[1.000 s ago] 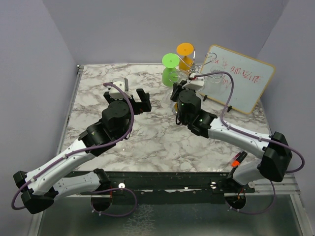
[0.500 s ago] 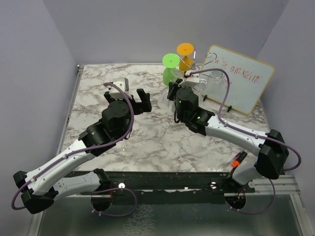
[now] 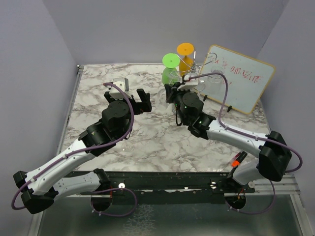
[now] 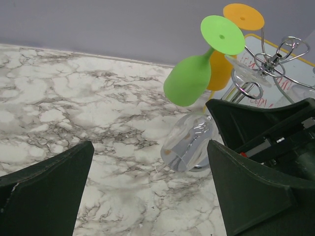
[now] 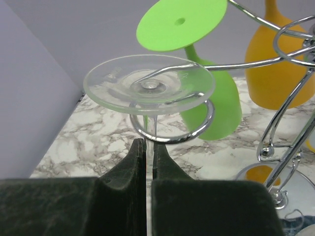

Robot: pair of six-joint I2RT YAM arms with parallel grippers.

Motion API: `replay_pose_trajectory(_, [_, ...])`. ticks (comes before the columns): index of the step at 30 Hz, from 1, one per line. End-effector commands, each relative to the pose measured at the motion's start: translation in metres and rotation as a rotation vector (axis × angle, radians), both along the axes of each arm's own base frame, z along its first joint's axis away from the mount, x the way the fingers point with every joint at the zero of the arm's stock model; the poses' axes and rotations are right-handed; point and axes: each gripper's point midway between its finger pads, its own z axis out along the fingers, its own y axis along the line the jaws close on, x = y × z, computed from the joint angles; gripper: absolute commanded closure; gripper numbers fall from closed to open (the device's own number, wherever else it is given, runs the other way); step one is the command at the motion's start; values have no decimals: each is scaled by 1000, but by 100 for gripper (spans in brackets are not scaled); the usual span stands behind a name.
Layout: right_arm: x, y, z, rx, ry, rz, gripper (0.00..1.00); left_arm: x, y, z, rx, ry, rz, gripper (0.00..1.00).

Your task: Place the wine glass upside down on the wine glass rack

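- Right wrist view: the wine glass (image 5: 149, 84) is upside down, its clear foot directly above the jaws. The foot lies across a curled arm of the wine glass rack (image 5: 197, 129), and the thin stem drops through the loop into the slot between the fingers.
- The right gripper (image 5: 146, 145) has its jaws drawn narrow, pinched on the stem just under the loop. I judge the glass seated or very nearly so, with letting go the step that remains.
- Left wrist view: the clear bowl hangs tilted rather than plumb, below and beside the right fingers, so the foot may not be lying flat on the wire.
- Risk: if the jaws part while the foot sits only on the rim of the curl, the glass could slide out of the open side and drop onto the marble table (image 4: 74, 98).
- Risk: pulling back with the stem caught on a pad would drag the glass off the arm or rock the light wire stand.
- The green glass (image 5: 211, 98) hangs just beyond the jaws, and the orange glass (image 5: 275, 64) off to their right. A swinging bowl or a sideways exit could knock either one.
- The left gripper (image 4: 150, 147) holds its jaws wide with nothing between them, facing the rack from well apart.
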Motion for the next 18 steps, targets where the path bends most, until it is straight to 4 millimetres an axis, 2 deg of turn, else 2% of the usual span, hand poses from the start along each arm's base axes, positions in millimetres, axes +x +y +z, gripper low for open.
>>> replay_pose_trajectory(1, [-18,8,14,5,-84,123,99,0,0,0,-5,-6,-10,1])
replay_pose_trajectory(13, [-31,2,16,-3,-125,164,99,0,-2,-1,-7,-3,-16,1])
replay_pose_trajectory(18, [-34,-8,18,20,-150,141,99,1,-2,-2,-7,-1,-17,1])
